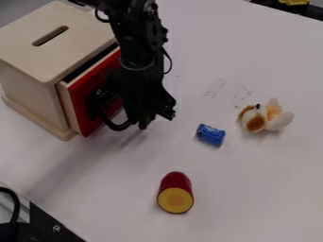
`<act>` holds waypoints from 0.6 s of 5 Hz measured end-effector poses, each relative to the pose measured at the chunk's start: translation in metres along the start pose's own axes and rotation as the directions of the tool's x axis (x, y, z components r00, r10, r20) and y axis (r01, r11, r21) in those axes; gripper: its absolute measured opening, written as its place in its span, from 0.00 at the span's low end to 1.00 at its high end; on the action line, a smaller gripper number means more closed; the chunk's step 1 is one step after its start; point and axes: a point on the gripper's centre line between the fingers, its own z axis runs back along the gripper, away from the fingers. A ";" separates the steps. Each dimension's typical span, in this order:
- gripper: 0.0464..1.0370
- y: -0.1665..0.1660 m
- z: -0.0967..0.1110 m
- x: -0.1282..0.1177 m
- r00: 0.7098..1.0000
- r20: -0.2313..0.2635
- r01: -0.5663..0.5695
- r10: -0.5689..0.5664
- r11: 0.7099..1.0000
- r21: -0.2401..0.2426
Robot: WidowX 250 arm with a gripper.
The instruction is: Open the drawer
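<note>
The black gripper (140, 101) hangs down in front of the wooden box, close against its red drawer front (84, 101). It covers the right part of that front. The drawer is partly out, with a dark gap along its top edge and its pale wooden side (68, 106) showing at the left. A black curved piece (118, 126) sits low beside the gripper; whether it belongs to the drawer's handle or the gripper I cannot tell.
The pale wooden box (54, 40) with a slot on top stands at the upper left of the white table (252, 189). A blue cylinder (210, 135), a brown and white plush toy (265, 116) and a red and yellow piece (175, 193) lie to the right and front.
</note>
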 end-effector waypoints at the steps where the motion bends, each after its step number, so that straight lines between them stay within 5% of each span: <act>1: 0.08 -0.011 0.001 0.001 1.000 -0.001 0.020 -0.020 1.000 0.000; 3: 0.08 -0.037 0.003 0.003 0.998 0.000 0.070 -0.070 0.998 0.008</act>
